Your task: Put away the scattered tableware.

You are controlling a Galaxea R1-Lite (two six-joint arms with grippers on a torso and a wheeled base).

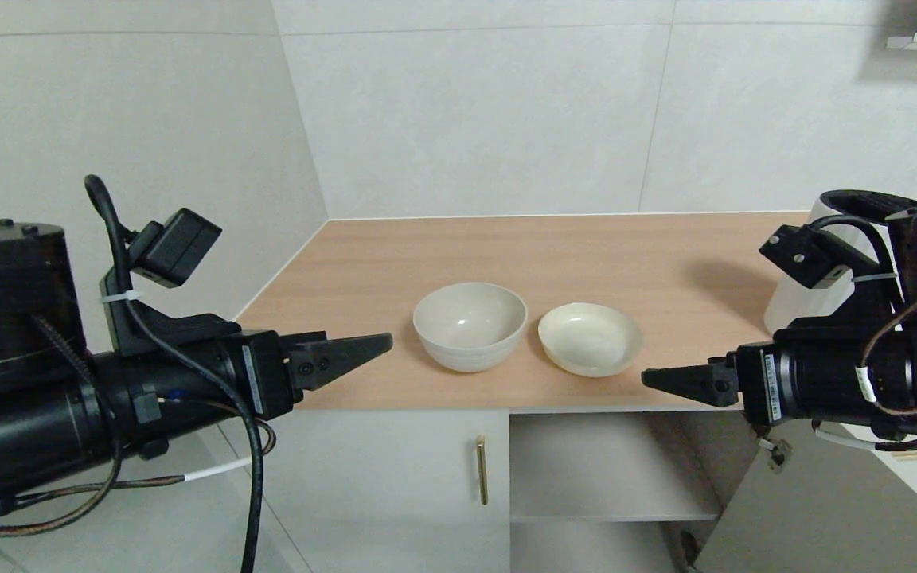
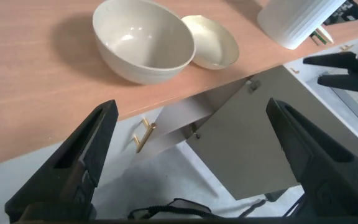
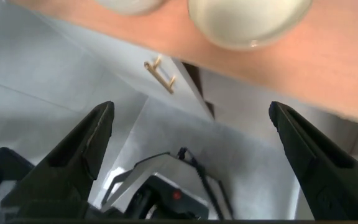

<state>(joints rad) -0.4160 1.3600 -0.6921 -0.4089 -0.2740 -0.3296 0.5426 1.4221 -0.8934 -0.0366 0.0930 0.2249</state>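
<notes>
Two cream bowls stand side by side near the front edge of the wooden counter (image 1: 395, 263): a deep bowl (image 1: 470, 325) (image 2: 145, 40) and, to its right, a shallow bowl (image 1: 591, 338) (image 2: 213, 40) (image 3: 247, 18). My left gripper (image 1: 375, 344) (image 2: 191, 111) hovers at counter height just left of the deep bowl, open and holding nothing. In front of the counter edge, right of the shallow bowl and slightly lower, my right gripper (image 1: 653, 378) (image 3: 190, 115) is likewise open with nothing between its fingers.
A white ribbed container (image 1: 805, 294) (image 2: 297, 22) stands on the counter's right end. Below the counter, a cabinet door (image 2: 247, 137) hangs open, showing a bare shelf (image 1: 602, 469). The neighbouring door has a brass handle (image 1: 481, 469) (image 3: 160, 73). Walls close off the left and back.
</notes>
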